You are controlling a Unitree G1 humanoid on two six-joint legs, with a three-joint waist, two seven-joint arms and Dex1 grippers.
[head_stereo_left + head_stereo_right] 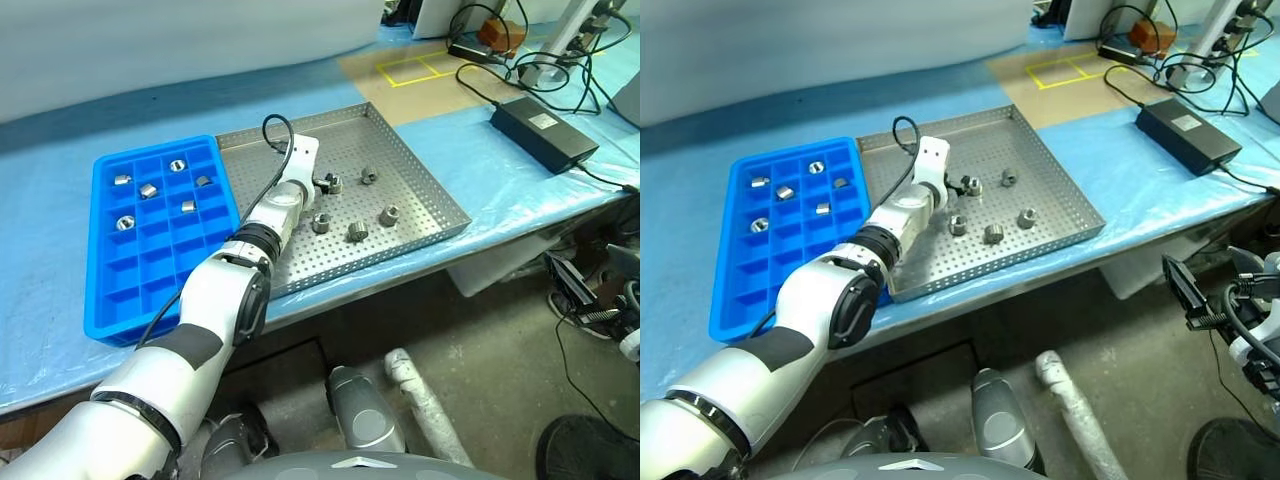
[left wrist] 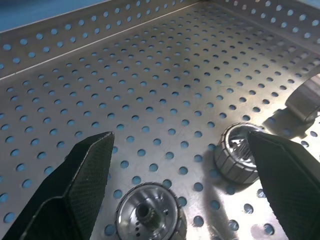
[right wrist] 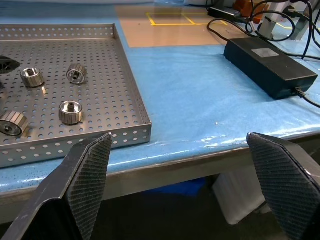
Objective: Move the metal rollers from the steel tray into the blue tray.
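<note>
Roller (image 2: 147, 215) lies on end just ahead of your wide-open left gripper (image 2: 187, 185), nearer its left finger; your right gripper (image 3: 185, 192) hangs open, well away.

Bare perforated floor of the steel tray (image 1: 400, 160) lies beyond my left gripper (image 2: 185, 165); two metal rollers (image 2: 150, 212) crowd its jaws; the low rim stands well ahead.

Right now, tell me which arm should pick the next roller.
Left. Its open left gripper sits low in the steel tray among the metal rollers; the right gripper hangs off the table's edge.
</note>
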